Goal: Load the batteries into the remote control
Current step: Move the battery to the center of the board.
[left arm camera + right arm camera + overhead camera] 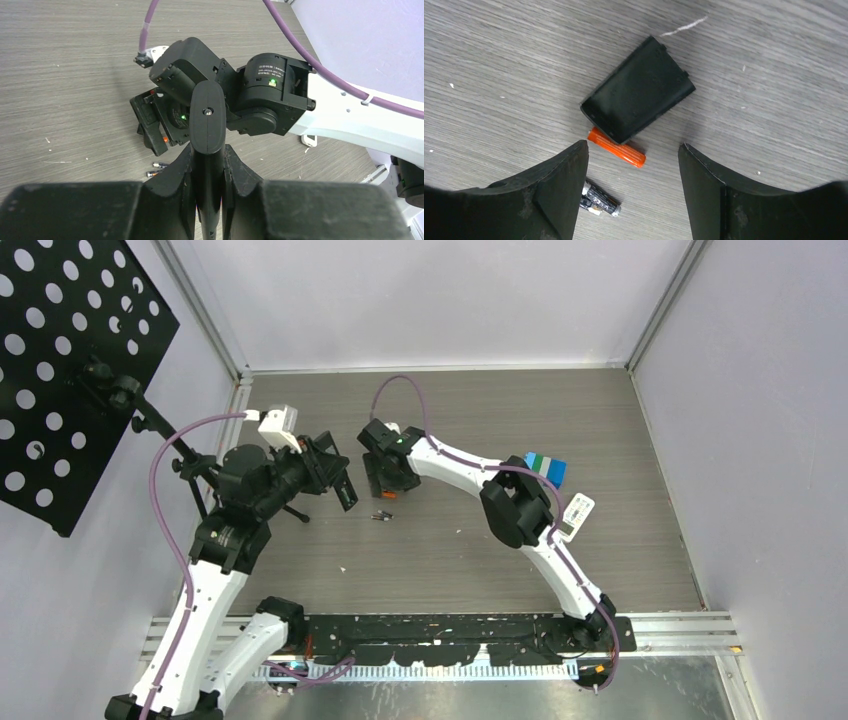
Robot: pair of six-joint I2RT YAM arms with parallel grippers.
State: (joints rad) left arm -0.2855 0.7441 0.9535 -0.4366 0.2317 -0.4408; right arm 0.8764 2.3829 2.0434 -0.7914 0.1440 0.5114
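My left gripper [209,156] is shut on the black remote control [209,117] and holds it edge-up above the table; from above, the remote control [347,496] juts out of the left gripper [338,478]. My right gripper [633,145] hangs open just over the table, with nothing between its fingers. Below it lie an orange-red battery [616,147], partly under a black battery cover [639,90], and two dark batteries [599,199] side by side by the left finger. The dark batteries [381,516] also show from above and in the left wrist view [156,169].
A blue and green box [546,468] and a white flat device [577,510] lie at the right, beside the right arm. A black perforated board [70,370] on a stand fills the left. A small white plastic piece [310,140] lies on the table. Grey walls close in the table.
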